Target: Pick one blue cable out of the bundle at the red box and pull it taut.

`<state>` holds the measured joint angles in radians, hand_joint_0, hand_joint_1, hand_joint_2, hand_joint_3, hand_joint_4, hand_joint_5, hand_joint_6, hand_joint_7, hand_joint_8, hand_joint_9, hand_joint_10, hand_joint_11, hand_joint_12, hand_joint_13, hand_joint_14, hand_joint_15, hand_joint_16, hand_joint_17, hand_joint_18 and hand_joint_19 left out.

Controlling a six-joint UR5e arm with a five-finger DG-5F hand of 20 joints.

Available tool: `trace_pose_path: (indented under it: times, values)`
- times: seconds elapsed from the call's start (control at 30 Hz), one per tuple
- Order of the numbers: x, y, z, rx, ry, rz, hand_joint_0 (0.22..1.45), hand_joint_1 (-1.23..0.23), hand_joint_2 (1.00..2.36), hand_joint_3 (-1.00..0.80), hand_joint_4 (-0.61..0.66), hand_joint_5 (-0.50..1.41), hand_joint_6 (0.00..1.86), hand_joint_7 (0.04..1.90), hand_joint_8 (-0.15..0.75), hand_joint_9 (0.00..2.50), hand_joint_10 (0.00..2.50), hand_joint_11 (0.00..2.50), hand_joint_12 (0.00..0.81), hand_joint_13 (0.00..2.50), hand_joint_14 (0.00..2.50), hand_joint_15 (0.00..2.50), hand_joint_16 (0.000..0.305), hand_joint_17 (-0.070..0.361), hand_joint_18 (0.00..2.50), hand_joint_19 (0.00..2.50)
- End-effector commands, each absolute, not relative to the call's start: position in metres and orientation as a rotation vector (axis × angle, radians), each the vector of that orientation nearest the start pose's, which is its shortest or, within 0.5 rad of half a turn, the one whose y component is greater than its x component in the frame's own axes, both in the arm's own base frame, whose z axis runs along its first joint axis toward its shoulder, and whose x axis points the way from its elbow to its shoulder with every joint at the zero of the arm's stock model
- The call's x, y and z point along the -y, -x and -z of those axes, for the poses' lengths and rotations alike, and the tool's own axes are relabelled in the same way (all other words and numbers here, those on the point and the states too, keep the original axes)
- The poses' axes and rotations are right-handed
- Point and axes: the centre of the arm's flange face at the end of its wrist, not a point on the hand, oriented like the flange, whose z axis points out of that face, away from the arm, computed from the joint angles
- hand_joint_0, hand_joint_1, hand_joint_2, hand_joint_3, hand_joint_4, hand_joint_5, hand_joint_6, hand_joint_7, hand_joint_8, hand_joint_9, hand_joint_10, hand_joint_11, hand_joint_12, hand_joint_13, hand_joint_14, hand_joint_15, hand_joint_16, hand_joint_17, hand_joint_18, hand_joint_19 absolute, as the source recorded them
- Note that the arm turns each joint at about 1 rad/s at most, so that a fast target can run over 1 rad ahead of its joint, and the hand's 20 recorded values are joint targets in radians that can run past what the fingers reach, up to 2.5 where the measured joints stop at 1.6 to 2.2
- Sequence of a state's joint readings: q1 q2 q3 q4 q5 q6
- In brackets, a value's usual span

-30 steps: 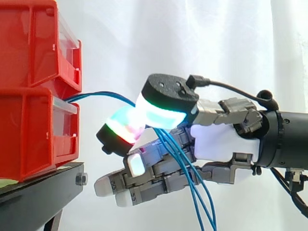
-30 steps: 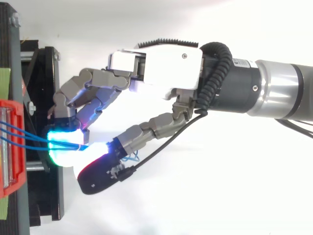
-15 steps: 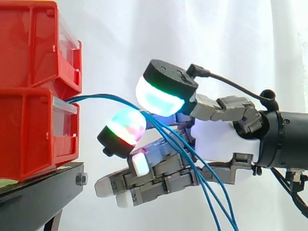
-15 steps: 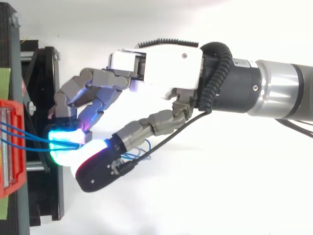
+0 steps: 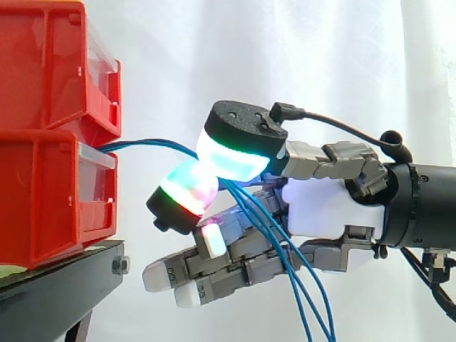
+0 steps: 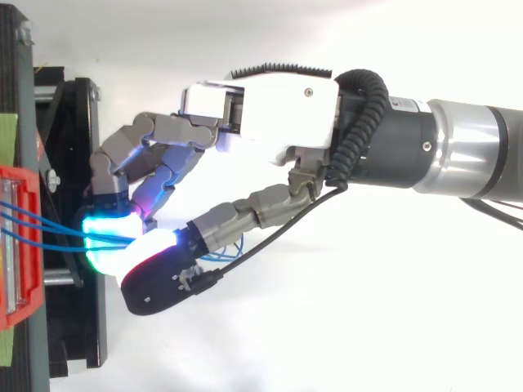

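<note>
Side view: hand (image 5: 324, 214) pinches thin, limp, likely slippery blue cables (image 5: 142, 142) between its pads (image 5: 187, 187) near the red bin (image 5: 50, 192); single strand best gripped there.

The hand's (image 6: 261, 106) glowing pads (image 5: 229, 153) are covering the pinch, so I am not making out how many blue cables (image 5: 146, 141) are caught. The cables are running off the side view's bottom edge.
</note>
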<state>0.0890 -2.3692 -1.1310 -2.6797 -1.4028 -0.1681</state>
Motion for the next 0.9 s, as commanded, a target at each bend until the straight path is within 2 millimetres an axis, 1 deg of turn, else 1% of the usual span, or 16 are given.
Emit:
trace_pose_path:
  times: [0.0, 0.1, 0.17, 0.23, 0.3, 0.33, 0.37, 0.4, 0.43, 0.47, 0.53, 0.57, 0.6, 0.63, 0.73, 0.87]
  values:
    - [0.0802, -0.79, -0.232, -1.146, -1.067, -1.075, 0.69, -0.93, 1.01, -0.28, 0.07, -0.14, 0.92, 1.06, 0.414, 0.95, 0.02, 0.82, 0.465, 0.56, 0.01, 0.19, 0.056, 0.125, 0.52, 0.2]
    - [0.0802, -0.7899, -0.2332, -1.144, -1.066, -1.076, 0.73, -0.95, 1.01, -0.37, 0.04, -0.15, 0.92, 1.08, 0.403, 0.94, 0.02, 0.84, 0.465, 0.56, 0.01, 0.2, 0.056, 0.125, 0.52, 0.18]
    - [0.0801, -0.7903, -0.2327, -1.145, -1.065, -1.075, 0.76, -0.94, 1.0, -0.5, 0.03, -0.15, 0.91, 1.0, 0.398, 0.93, 0.01, 0.83, 0.463, 0.56, 0.01, 0.2, 0.056, 0.126, 0.52, 0.17]
    - [0.0789, -0.7903, -0.2339, -1.145, -1.064, -1.077, 0.74, -0.96, 1.0, -0.5, 0.06, -0.16, 0.91, 0.96, 0.398, 0.93, 0.02, 0.84, 0.463, 0.56, 0.01, 0.19, 0.056, 0.126, 0.52, 0.17]
    - [0.0789, -0.7905, -0.2327, -1.146, -1.065, -1.076, 0.68, -0.95, 1.0, -0.5, 0.14, -0.15, 0.91, 0.96, 0.394, 0.92, 0.02, 0.84, 0.46, 0.54, 0.01, 0.2, 0.056, 0.126, 0.52, 0.19]
    - [0.0789, -0.7905, -0.2327, -1.146, -1.065, -1.076, 0.64, -0.94, 1.0, -0.5, 0.16, -0.15, 0.9, 0.96, 0.395, 0.93, 0.02, 0.84, 0.459, 0.54, 0.01, 0.2, 0.056, 0.125, 0.51, 0.19]
    - [0.0789, -0.7905, -0.2327, -1.146, -1.065, -1.076, 0.57, -0.9, 1.0, -0.5, 0.16, -0.15, 0.9, 0.96, 0.402, 0.93, 0.02, 0.83, 0.466, 0.54, 0.01, 0.2, 0.057, 0.128, 0.51, 0.21]
    - [0.0789, -0.7908, -0.2334, -1.145, -1.064, -1.077, 0.53, -0.86, 1.0, -0.5, 0.17, -0.15, 0.9, 0.95, 0.409, 0.94, 0.01, 0.84, 0.474, 0.54, 0.01, 0.2, 0.058, 0.131, 0.5, 0.22]
    - [0.0789, -0.791, -0.2354, -1.142, -1.062, -1.078, 0.49, -0.78, 1.0, -0.5, 0.17, -0.14, 0.9, 0.95, 0.429, 0.96, 0.01, 0.83, 0.491, 0.54, 0.01, 0.19, 0.061, 0.138, 0.5, 0.23]
    - [0.0788, -0.7914, -0.2361, -1.141, -1.061, -1.079, 0.48, -0.73, 1.0, -0.5, 0.17, -0.14, 0.9, 0.95, 0.435, 0.98, 0.01, 0.84, 0.495, 0.54, 0.01, 0.2, 0.063, 0.141, 0.51, 0.23]
    - [0.0775, -0.7922, -0.2375, -1.139, -1.059, -1.082, 0.49, -0.64, 1.0, -0.5, 0.16, -0.13, 0.9, 0.96, 0.437, 0.99, 0.01, 0.82, 0.489, 0.54, 0.01, 0.2, 0.062, 0.139, 0.5, 0.24]
    - [0.0787, -0.7925, -0.2371, -1.138, -1.059, -1.081, 0.52, -0.59, 1.0, -0.5, 0.16, -0.13, 0.89, 0.98, 0.431, 0.98, 0.02, 0.82, 0.475, 0.53, 0.01, 0.21, 0.06, 0.134, 0.48, 0.26]
    - [0.0775, -0.7926, -0.2371, -1.139, -1.059, -1.082, 0.54, -0.58, 1.0, -0.5, 0.15, -0.13, 0.89, 0.99, 0.424, 0.99, 0.02, 0.82, 0.468, 0.53, 0.01, 0.2, 0.058, 0.131, 0.47, 0.26]
    - [0.0775, -0.7925, -0.2383, -1.138, -1.058, -1.082, 0.57, -0.58, 1.0, -0.5, 0.15, -0.13, 0.89, 1.01, 0.415, 0.99, 0.02, 0.81, 0.458, 0.53, 0.01, 0.21, 0.056, 0.127, 0.46, 0.27]
    - [0.0775, -0.7925, -0.2383, -1.138, -1.058, -1.082, 0.58, -0.63, 1.01, -0.38, 0.14, -0.13, 0.9, 1.04, 0.417, 1.0, 0.01, 0.84, 0.452, 0.54, 0.01, 0.23, 0.056, 0.126, 0.46, 0.27]
    - [0.0763, -0.793, -0.239, -1.138, -1.056, -1.084, 0.59, -0.7, 1.01, -0.26, 0.16, -0.13, 0.9, 1.03, 0.446, 1.01, 0.01, 0.84, 0.48, 0.57, 0.01, 0.23, 0.062, 0.139, 0.51, 0.24]
